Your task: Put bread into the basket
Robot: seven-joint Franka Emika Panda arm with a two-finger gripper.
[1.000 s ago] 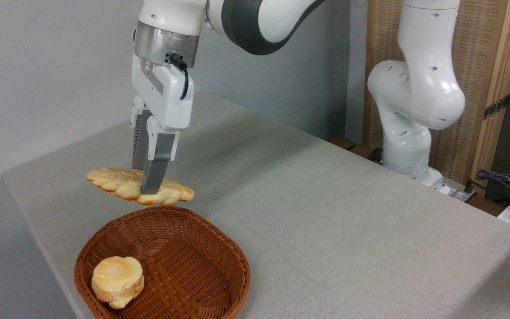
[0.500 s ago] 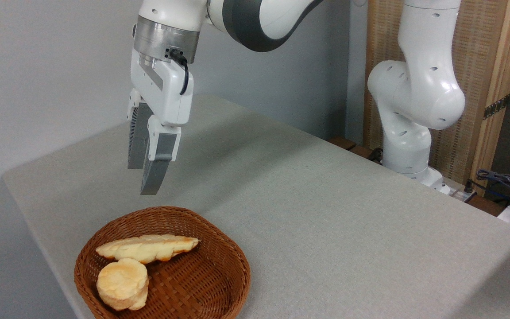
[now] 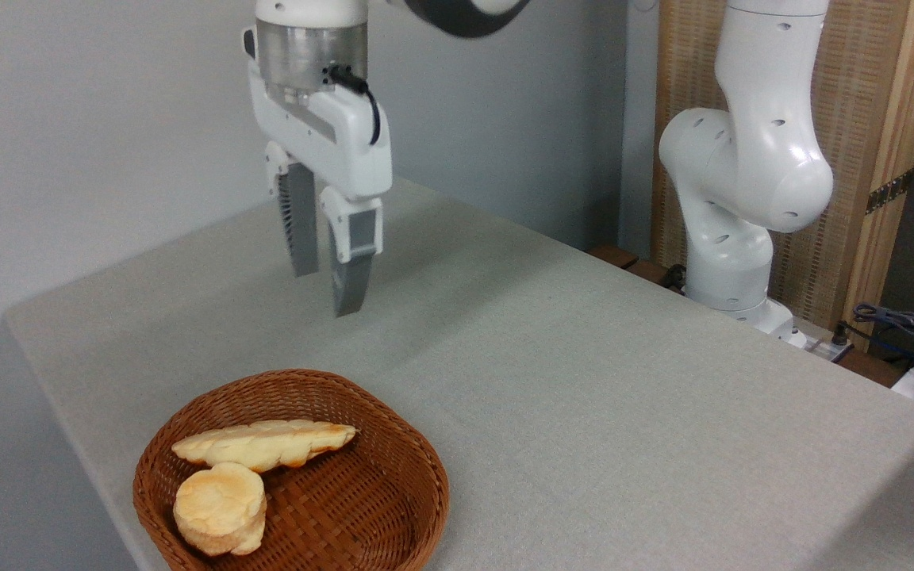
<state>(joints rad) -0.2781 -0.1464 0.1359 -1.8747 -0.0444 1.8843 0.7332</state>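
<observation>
Claw (image 3: pixel 328 292) hangs above the table (image 3: pixel 584 381), fingers pointing down, parted, grasping nothing. Bread (image 3: pixel 266 442) lies well below the claw and a little left of it, flat inside the basket (image 3: pixel 393 492), near its back rim. Round bun (image 3: pixel 219 507) sits in front of the bread, touching it, hiding part of its near edge. Arm's upper links cut off by the top edge; basket's front rim cut off at the bottom.
</observation>
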